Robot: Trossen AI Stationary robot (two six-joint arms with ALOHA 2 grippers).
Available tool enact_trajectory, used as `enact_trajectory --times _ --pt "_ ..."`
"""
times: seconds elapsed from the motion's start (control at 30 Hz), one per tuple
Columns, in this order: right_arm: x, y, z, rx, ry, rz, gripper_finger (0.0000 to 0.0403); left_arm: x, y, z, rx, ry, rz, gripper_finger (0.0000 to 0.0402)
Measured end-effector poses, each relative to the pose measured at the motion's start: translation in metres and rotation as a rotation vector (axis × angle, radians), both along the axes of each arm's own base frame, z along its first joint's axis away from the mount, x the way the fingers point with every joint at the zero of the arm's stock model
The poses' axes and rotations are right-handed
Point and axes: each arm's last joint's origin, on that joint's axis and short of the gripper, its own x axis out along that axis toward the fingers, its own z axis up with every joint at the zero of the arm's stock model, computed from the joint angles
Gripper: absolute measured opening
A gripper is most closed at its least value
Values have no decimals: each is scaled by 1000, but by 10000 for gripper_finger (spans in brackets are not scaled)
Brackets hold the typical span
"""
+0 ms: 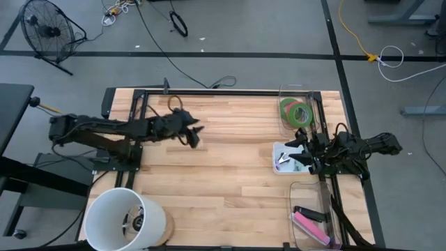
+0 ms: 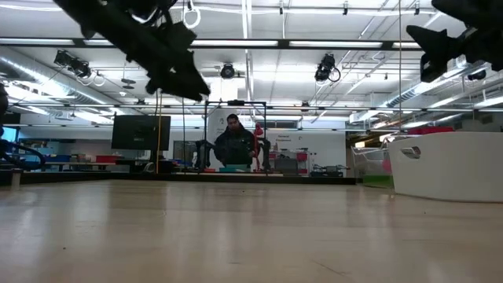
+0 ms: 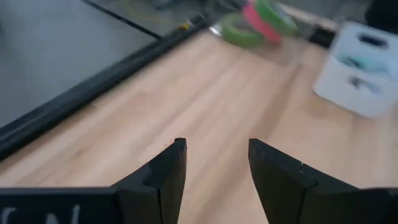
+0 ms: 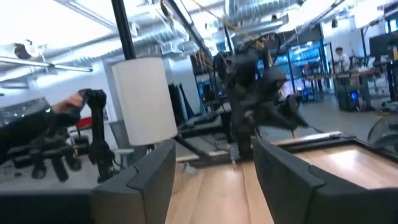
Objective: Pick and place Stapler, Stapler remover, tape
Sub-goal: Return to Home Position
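**Hovering tools above the table, tape lodged in a clear bin**

The left tool (image 1: 194,132) is held above the bare wood of the table (image 1: 223,181), towards its far left part. Its two dark fingers (image 3: 168,168) are seen parted by a moderate gap, and nothing is held between them. The right tool (image 1: 293,150) is held at the table's right side, over the edge of a white bin (image 1: 276,155). Its fingers (image 4: 149,171) are likewise spread apart, with nothing gripped.

The tape rolls (image 1: 296,111) are found inside a clear bin (image 1: 293,88) at the far right corner of the table. They are leaned together there, with green ones and a red-pink one overlapping; from the left wrist view they are made out only as a blurred green and pink cluster.

Small dark and teal items are kept in the white bin, but they cannot be told apart. Nearer the front right corner a second clear bin (image 1: 306,185) is placed, in which a pink stapler (image 1: 310,226) is laid beside a darker object.

A tall white cylinder (image 1: 122,216) is stood at the front left corner of the table. In the low view both tools are seen well clear of the tabletop, and a person (image 2: 234,141) is seen far off in the room behind.
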Motion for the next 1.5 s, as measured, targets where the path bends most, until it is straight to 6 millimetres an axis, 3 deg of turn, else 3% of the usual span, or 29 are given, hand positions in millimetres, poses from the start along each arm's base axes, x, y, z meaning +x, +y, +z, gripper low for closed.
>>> enact_trajectory --times 0.23,0.57,0.63,0.83,0.97,1.03,1.23,1.37,1.5 --pt "0 -3 -2 -8 16 -11 217 -45 24 19 35 -150 155 177" --pt "2 -5 -2 -6 23 -47 217 -90 16 30 77 -334 189 177" --pt "2 -5 -2 -16 26 -53 217 -96 15 25 79 -345 192 177" --pt "2 -11 -4 -214 49 -328 217 -109 11 -1 78 -330 196 177" --pt "3 -17 -14 -226 186 -521 217 -119 8 -28 73 -303 196 177" --pt "3 -16 -17 -172 209 -481 217 -124 7 -44 70 -290 196 177" --pt "6 -7 -24 -177 239 -137 217 -135 3 -81 65 -270 195 177" --pt "6 -3 -26 -214 251 -16 217 -136 3 -80 72 -325 181 177" --pt "6 -3 -26 -210 249 -23 217 -138 1 -75 81 -377 171 177"
